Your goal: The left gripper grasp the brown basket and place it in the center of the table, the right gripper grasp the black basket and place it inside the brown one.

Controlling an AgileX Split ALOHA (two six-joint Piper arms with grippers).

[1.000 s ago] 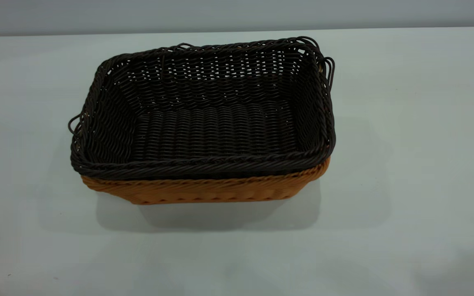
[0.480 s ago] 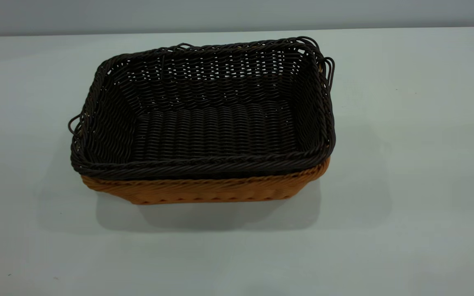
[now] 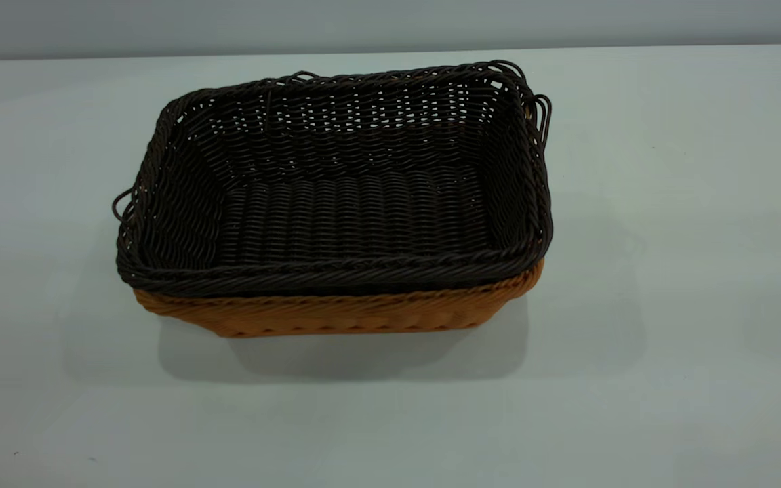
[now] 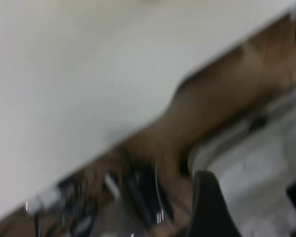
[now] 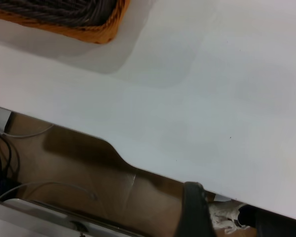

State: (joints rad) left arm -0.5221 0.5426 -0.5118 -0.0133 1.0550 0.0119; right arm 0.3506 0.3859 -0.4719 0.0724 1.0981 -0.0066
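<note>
The black basket (image 3: 336, 196) sits nested inside the brown basket (image 3: 363, 315) in the middle of the table (image 3: 668, 271). Only the brown basket's near wall and right corner show under the black rim. One corner of the pair shows in the right wrist view (image 5: 96, 32). No gripper appears in the exterior view. My left gripper (image 4: 251, 212) is blurred, open and empty, off the table's edge. My right gripper (image 5: 224, 219) is open and empty, past the table's edge and away from the baskets.
The table edge (image 5: 138, 165) has a curved notch, with a brown floor, cables (image 5: 10, 148) and clutter below it. The white tabletop (image 4: 89, 74) fills much of the left wrist view.
The baskets have not moved. Faint shadows along the table's near edge have faded from the exterior view.
</note>
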